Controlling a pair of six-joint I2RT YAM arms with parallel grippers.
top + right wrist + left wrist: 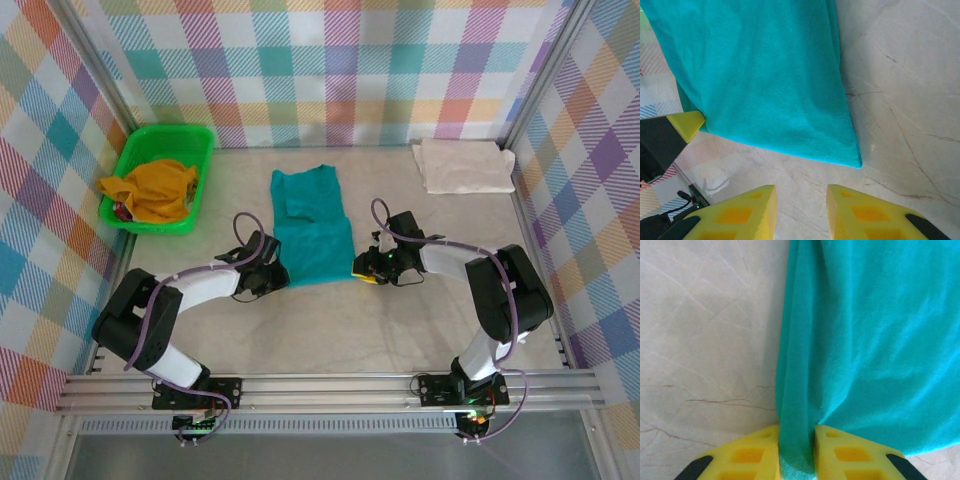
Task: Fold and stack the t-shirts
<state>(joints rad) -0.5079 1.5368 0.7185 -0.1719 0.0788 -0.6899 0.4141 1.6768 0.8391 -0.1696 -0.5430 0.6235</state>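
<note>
Top external: the teal t-shirt (312,225) lay mid-worktop (330,330) as a narrow strip, sides turned in, its long axis running away from the arm bases. Print not visible. The cream-white t-shirt (463,165) sat folded at the far right corner, well apart. It was likely the base of the stack. A green basket (140,140) stood at the far left with a mustard cloth (155,190) in it.

Left wrist: your left pincer (796,440) was clenched on the teal t-shirt's near left edge. A bunched ridge of cloth was pinched between the yellow fingers (755,455), and folds fanned out from the nip.

Right wrist: your right pincer (801,200) stood released, jaws apart over bare worktop. The near right corner of the cloth lay just beyond the tips, not between them. Nothing was held on that side.

Judgement: you seemed to be setting up the cross fold, with a pincer at each near corner so the hem could go over toward the collar evenly. Only one corner was secured. Lifting at that point would probably skew the strip. The right side called for a short reach forward and a pinch on that corner first.
</note>
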